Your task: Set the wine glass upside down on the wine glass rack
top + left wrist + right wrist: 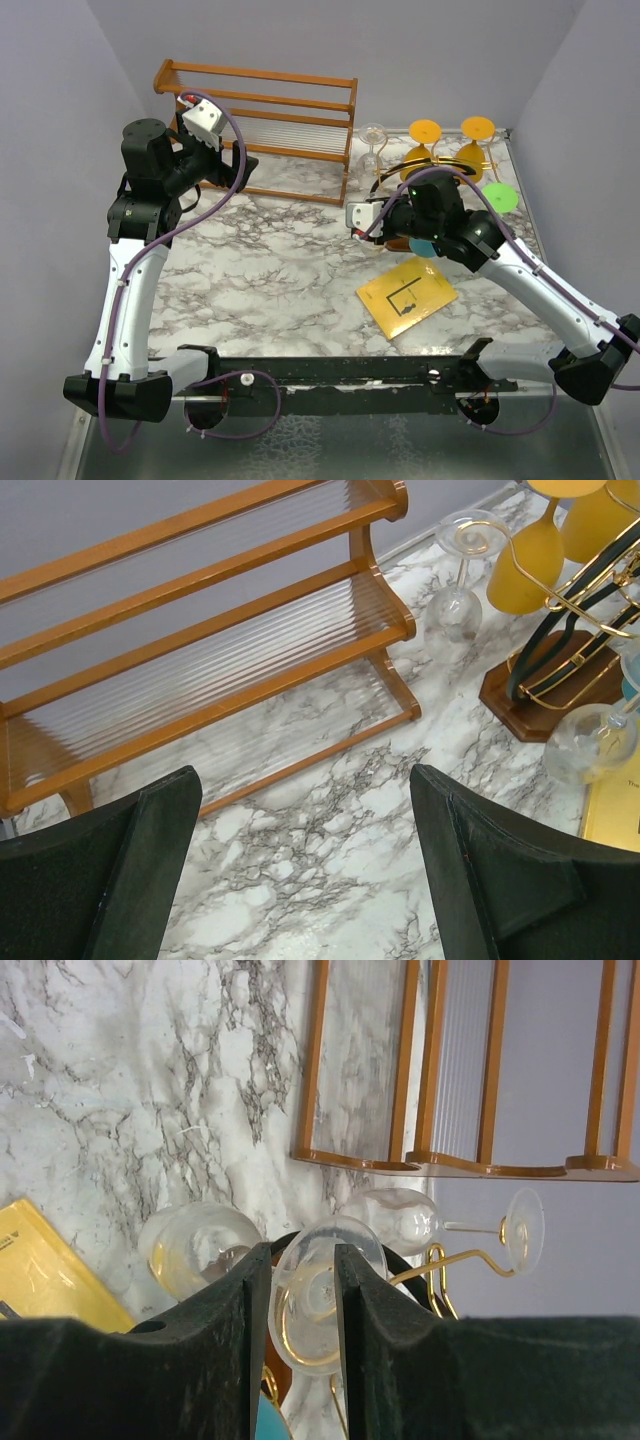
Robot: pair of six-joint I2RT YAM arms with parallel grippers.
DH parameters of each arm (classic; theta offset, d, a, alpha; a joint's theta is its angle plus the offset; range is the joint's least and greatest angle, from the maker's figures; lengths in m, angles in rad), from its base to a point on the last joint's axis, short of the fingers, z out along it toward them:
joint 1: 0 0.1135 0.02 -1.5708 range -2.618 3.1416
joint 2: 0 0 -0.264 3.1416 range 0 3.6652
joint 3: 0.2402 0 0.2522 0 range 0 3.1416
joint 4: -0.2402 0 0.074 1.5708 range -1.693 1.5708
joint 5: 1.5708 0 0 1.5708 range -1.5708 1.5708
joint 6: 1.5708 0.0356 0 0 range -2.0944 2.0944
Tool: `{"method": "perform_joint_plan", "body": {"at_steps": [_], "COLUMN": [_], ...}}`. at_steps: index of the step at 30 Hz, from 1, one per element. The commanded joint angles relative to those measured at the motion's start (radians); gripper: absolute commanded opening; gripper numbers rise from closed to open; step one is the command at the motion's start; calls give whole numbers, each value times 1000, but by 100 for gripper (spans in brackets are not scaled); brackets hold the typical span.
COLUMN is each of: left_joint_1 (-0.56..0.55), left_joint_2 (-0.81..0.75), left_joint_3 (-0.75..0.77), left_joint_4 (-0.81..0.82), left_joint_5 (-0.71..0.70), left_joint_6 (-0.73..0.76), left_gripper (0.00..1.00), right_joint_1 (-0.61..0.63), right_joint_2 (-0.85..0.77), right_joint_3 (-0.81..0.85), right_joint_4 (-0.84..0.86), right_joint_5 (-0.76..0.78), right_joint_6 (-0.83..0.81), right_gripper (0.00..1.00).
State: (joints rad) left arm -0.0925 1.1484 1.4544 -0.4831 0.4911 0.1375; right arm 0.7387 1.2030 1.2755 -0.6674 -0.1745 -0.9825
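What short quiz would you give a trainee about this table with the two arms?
1. True or false: the left tool is holding a glass.
2. How many orange glasses hang on the wine glass rack? A one, B two, C four.
3. What colour is the flat card lying on the marble table?
Key: 1 false, its fingers are wide apart with nothing between them. 2 B. 3 yellow.
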Motion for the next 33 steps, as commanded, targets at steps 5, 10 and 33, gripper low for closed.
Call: {"method": "perform_joint_plan", "body": {"at_steps": [5, 10, 33], "left_joint_1": [7, 7, 7], "left_joint_2": [-6, -4, -25], "left_joint_3": [-8, -2, -33], "left_joint_4": [8, 3, 41], "left_joint_5": [42, 43, -102], "left_joint_6": [17, 19, 23], "left_gripper": [88, 88, 92], "right_joint_1": [4, 4, -317], "right_joint_2": [-2, -4, -86], "right_joint_3": [46, 78, 104], "right_joint_4": [-22, -69, 339], "right_joint_5": [-87, -173, 12], "right_joint_6": [21, 29, 643], "right_gripper": [40, 53, 75]}}
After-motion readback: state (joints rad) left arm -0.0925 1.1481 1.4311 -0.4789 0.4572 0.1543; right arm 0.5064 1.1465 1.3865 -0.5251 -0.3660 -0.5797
